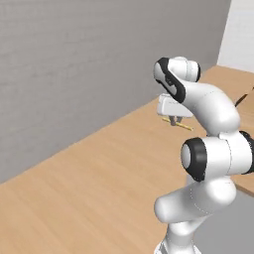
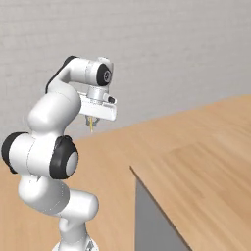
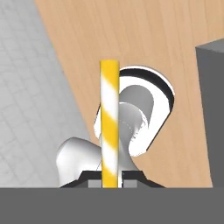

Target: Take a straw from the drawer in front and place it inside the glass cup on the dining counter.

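Right base view: the light-wood worktop point(image 2: 206, 171) ends in a corner edge near the arm, with bare wood all round. The gripper point(image 2: 91, 122) hangs above the wood floor, jaws pinching the straw point(image 3: 109, 127), yellow-and-white striped.

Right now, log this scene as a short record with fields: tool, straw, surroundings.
tool: the tool is shut on the straw, raised above the wood floor
straw: the straw has yellow and white stripes and is pinched between the fingertips; it sticks out sideways in the left base view
surroundings: grey wall behind; wood-topped counter at right
glass cup: not seen
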